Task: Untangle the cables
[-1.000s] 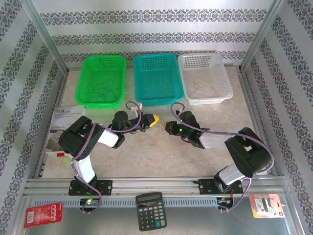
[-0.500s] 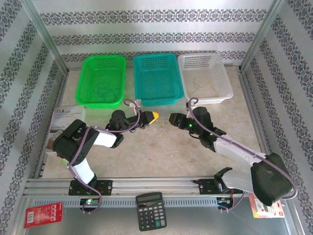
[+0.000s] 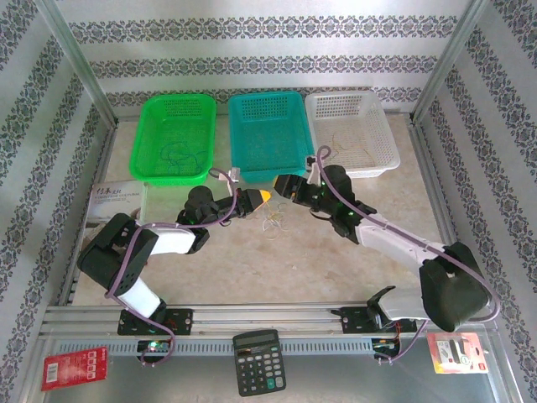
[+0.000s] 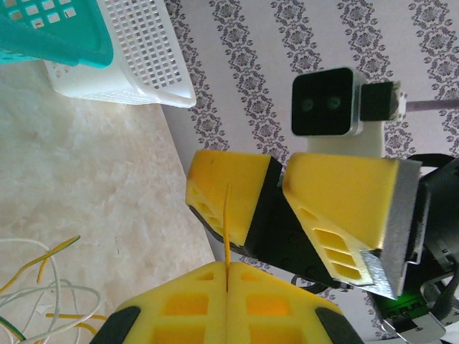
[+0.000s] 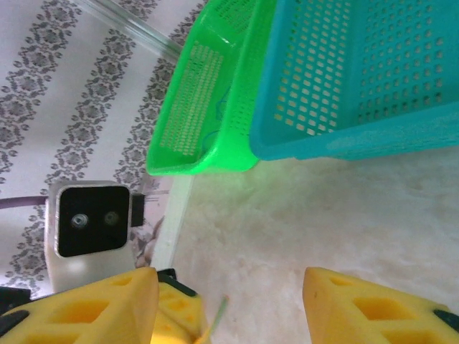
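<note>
The cables (image 3: 273, 220) are a small clump of thin yellow, whitish and dark strands on the table, also at the lower left of the left wrist view (image 4: 43, 290). My left gripper (image 3: 262, 196) hangs just above and left of the clump, shut (image 4: 228, 269) on one yellow strand (image 4: 227, 222) that sticks up out of its fingertips. My right gripper (image 3: 281, 186) faces it, close on the right, open (image 5: 231, 281) with nothing between its fingers. The strand's end (image 5: 217, 312) points into the gap, beside the right gripper's left finger (image 4: 229, 190).
Three baskets stand in a row at the back: green (image 3: 174, 138) with dark strands in it, teal (image 3: 268, 134), white (image 3: 348, 134) with pale strands. A calculator (image 3: 258, 361) and red packets (image 3: 74, 368) lie on the front rail. A booklet (image 3: 116, 201) lies at left.
My right arm has reached forward and left up to the left gripper, and its jaws have opened. The left gripper has shifted slightly back, still shut on the strand.
</note>
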